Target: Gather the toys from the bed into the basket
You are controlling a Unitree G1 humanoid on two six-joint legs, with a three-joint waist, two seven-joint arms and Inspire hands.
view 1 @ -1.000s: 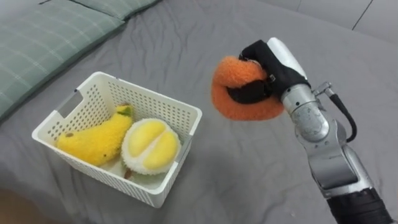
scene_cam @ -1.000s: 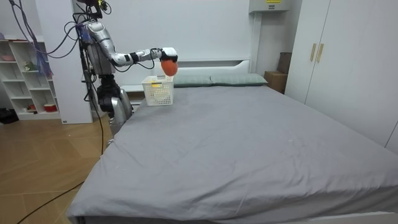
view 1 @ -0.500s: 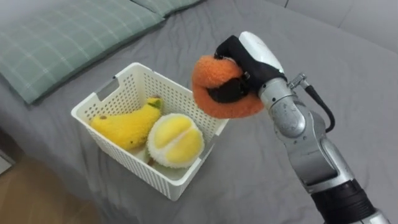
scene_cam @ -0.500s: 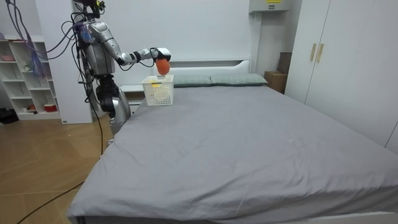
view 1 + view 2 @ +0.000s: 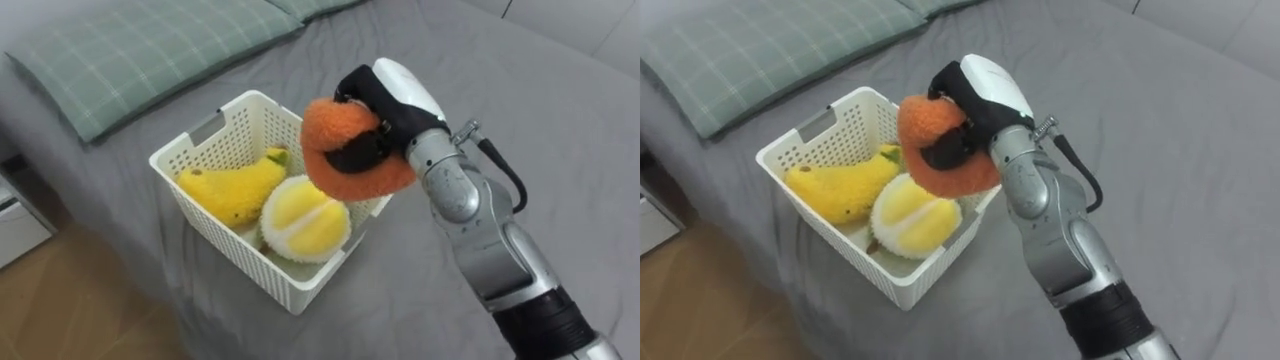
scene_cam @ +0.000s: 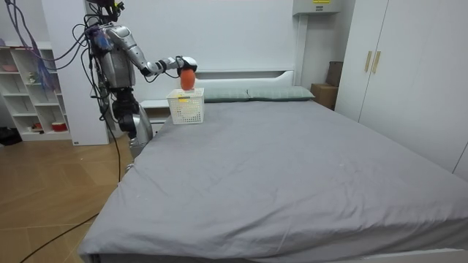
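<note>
My right hand (image 5: pixel 392 105) (image 5: pixel 980 96) is shut on an orange plush toy (image 5: pixel 345 150) (image 5: pixel 940 145), its fingers curled round it. It holds the toy in the air over the far right rim of a white lattice basket (image 5: pixel 205 140) (image 5: pixel 810 135). Inside the basket lie a yellow banana plush (image 5: pixel 230 190) (image 5: pixel 837 188) and a round yellow durian plush (image 5: pixel 305 217) (image 5: pixel 912 217). The basket stands on the grey bed (image 5: pixel 560 130) near its corner. In the room view I stand at the head corner of the bed with the right hand (image 6: pixel 186 63) and orange toy (image 6: pixel 187 77) above the basket (image 6: pixel 186 107).
A green checked pillow (image 5: pixel 150 50) lies just behind the basket. The bed's edge and wooden floor (image 5: pixel 80 300) are at the lower left. Grey bedding spreads wide to the right. A white shelf unit (image 6: pixel 29 88) stands behind me and wardrobes (image 6: pixel 395 66) at the room view's right.
My right hand has carried the orange toy leftward, from beside the basket to over its rim. The eye views have shifted too, so the basket sits further right.
</note>
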